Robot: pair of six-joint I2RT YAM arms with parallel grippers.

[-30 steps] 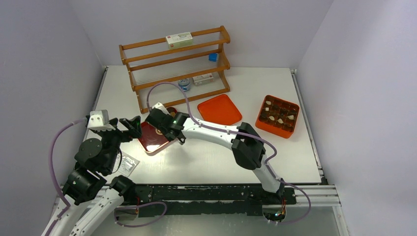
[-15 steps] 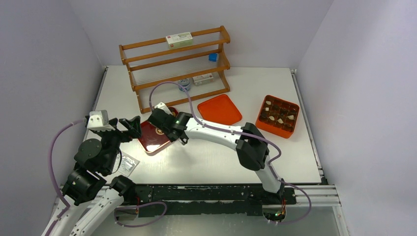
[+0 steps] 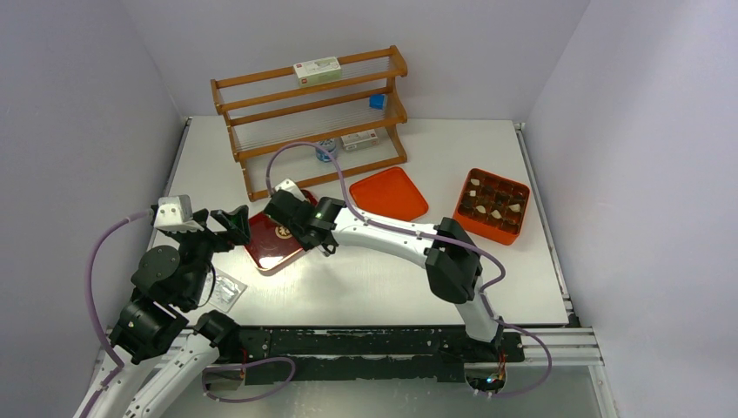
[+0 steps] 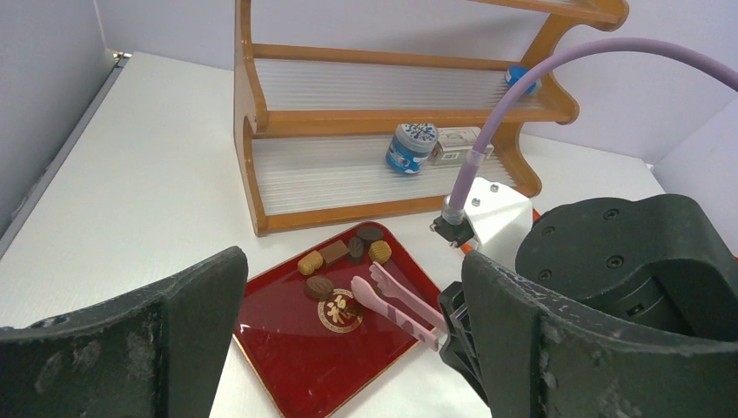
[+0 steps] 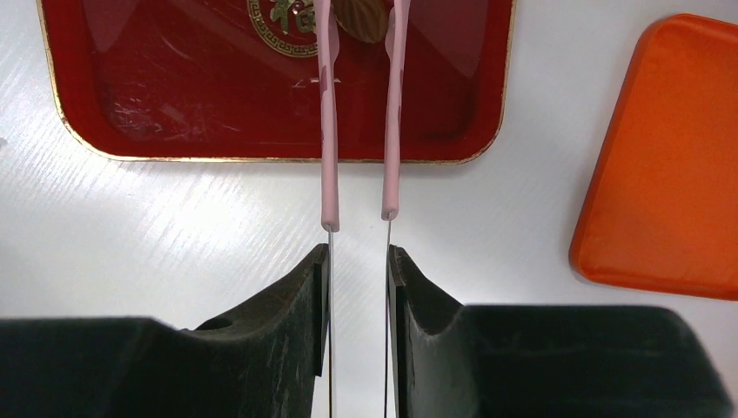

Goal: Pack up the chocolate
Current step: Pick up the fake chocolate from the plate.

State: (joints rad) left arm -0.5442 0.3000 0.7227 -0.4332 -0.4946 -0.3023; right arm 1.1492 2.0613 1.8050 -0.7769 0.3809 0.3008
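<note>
The pink tongs were clamped at their handle end by the right gripper, whose jaws pressed the two arms nearly parallel. In the right wrist view the arms straddled one oval brown chocolate lying beside the gold emblem of the dark red tray. The tips ran out of that frame, so it could not be determined whether they were clenched on the piece or only stood either side of it. The left gripper hovered at the tray's near-left corner with its jaws spread wide and nothing between them. Judged from the top view, packing was well advanced: the orange compartment box, well apart from the tray on the side away from the left arm, already held numerous pieces. The orange lid lay off, between tray and box, so closing was not yet done. The left wrist view alone showed the stock left to move: about six pieces, the oval one plus a cluster along the tray's far edge, near the wooden rack. Only the top view showed the box contents.
</note>
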